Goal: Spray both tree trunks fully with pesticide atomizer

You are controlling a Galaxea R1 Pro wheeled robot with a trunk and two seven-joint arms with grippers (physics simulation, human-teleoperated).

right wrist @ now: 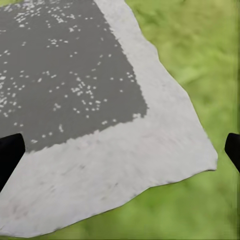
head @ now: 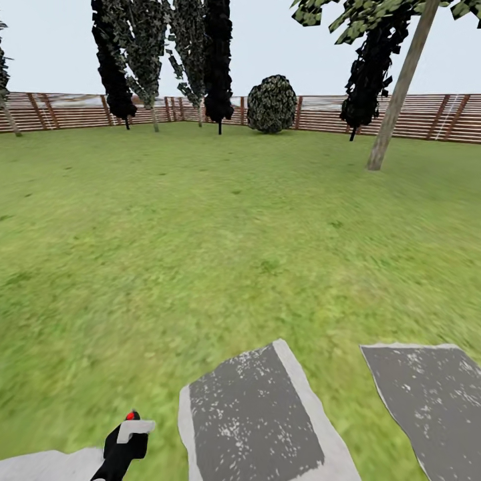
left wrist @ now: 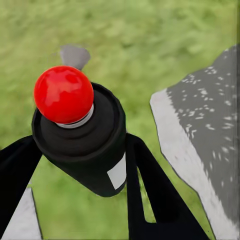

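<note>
My left gripper (head: 127, 437) is low at the head view's bottom left, shut on the pesticide atomizer (head: 131, 415). In the left wrist view the atomizer (left wrist: 75, 130) is a black cylinder with a round red tip, held between the black fingers (left wrist: 150, 190) of the left gripper (left wrist: 80, 147). One tree with a thick, pale, leaning trunk (head: 401, 87) stands at the right, well in front of the fence. Another pale trunk (head: 10, 119) shows at the far left edge. My right gripper (right wrist: 120, 150) is open over a stone slab (right wrist: 100, 150). Pesticide is out of view.
Grey paving slabs (head: 254, 421) (head: 434, 401) lie in the grass just ahead of me. A wide green lawn (head: 220, 234) stretches to a brown slat fence (head: 321, 113). Dark slim trees (head: 217, 60) and a round bush (head: 271, 103) stand along the fence.
</note>
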